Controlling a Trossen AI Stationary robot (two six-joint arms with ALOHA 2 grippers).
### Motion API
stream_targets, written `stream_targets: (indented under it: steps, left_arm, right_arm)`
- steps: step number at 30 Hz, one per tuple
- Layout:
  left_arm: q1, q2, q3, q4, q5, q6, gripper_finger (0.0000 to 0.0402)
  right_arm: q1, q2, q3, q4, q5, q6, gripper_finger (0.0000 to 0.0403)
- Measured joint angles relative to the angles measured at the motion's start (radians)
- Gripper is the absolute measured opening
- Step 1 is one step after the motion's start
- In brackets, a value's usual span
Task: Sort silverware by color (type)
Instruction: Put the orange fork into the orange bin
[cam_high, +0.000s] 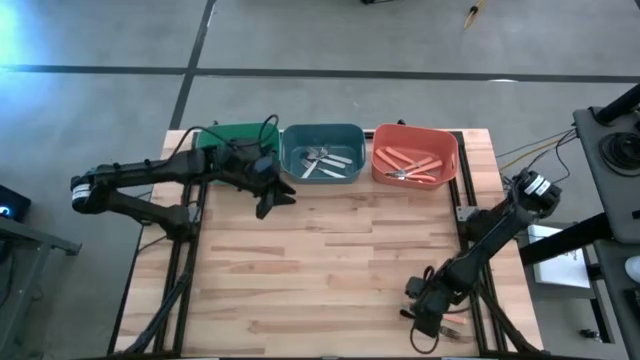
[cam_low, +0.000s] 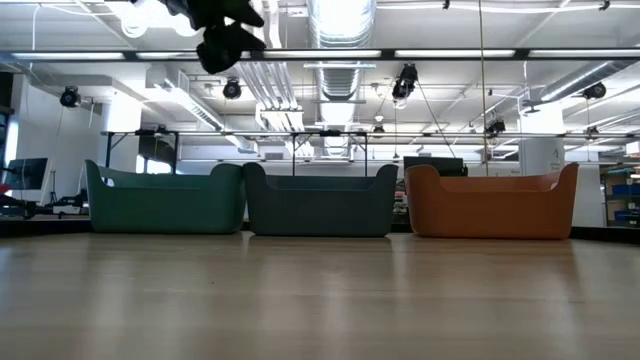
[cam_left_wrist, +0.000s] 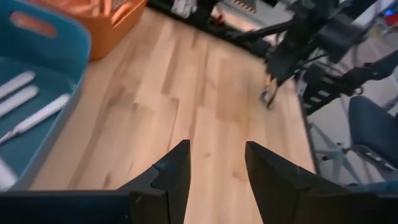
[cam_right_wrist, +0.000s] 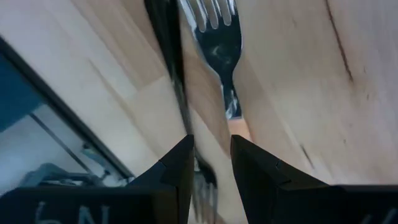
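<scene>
My right gripper (cam_high: 425, 312) hangs open over the table's near right corner, pointing steeply down. In the right wrist view its fingers (cam_right_wrist: 211, 140) stand above a fork (cam_right_wrist: 219, 37) with a silver head and an orange-pink handle, lying flat on the wood beside a black utensil (cam_right_wrist: 169, 56). My left gripper (cam_high: 275, 195) is open and holds nothing, raised above the table just in front of the blue bin (cam_high: 322, 152). Silver utensils (cam_left_wrist: 31, 106) lie in that bin. Orange-handled ones (cam_high: 408, 163) lie in the orange bin (cam_high: 413, 152).
A green bin (cam_low: 165, 200) stands left of the blue bin (cam_low: 320, 200) and the orange bin (cam_low: 490, 205) along the far edge. The left arm partly covers the green bin from above. Bare wood lies between the bins and the near edge. Black cables hang off the right side.
</scene>
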Motion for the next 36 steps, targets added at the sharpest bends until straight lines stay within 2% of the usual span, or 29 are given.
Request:
stream_targets:
  steps: [8,20,23,28,32,36]
  left_arm:
    - [-0.037,-0.006,0.000,0.035,-0.060,-0.019,0.0135]
    - [-0.041,-0.006,0.000,0.035,-0.062,-0.022,0.0135]
    - [-0.040,-0.006,0.000,0.035,-0.076,-0.022,0.0135]
    - [-0.040,-0.006,0.000,0.035,-0.078,-0.016,0.0135]
    - [-0.040,-0.006,0.000,0.036,-0.078,-0.017,0.0135]
    - [-0.040,-0.006,0.000,0.043,-0.078,-0.021,0.0135]
  right_arm:
    - [-0.001,0.052,0.002,-0.013,0.033,-0.067,0.0095]
    - [-0.001,0.156,0.004,-0.041,0.045,-0.131,0.0095]
    - [-0.001,0.173,0.003,-0.045,0.047,-0.126,0.0080]
    - [-0.002,0.192,0.002,-0.051,0.049,-0.118,0.0024]
    - [-0.002,0.183,0.002,-0.049,0.048,-0.103,0.0021]
    - [-0.002,0.109,0.002,-0.048,0.051,-0.094,0.0020]
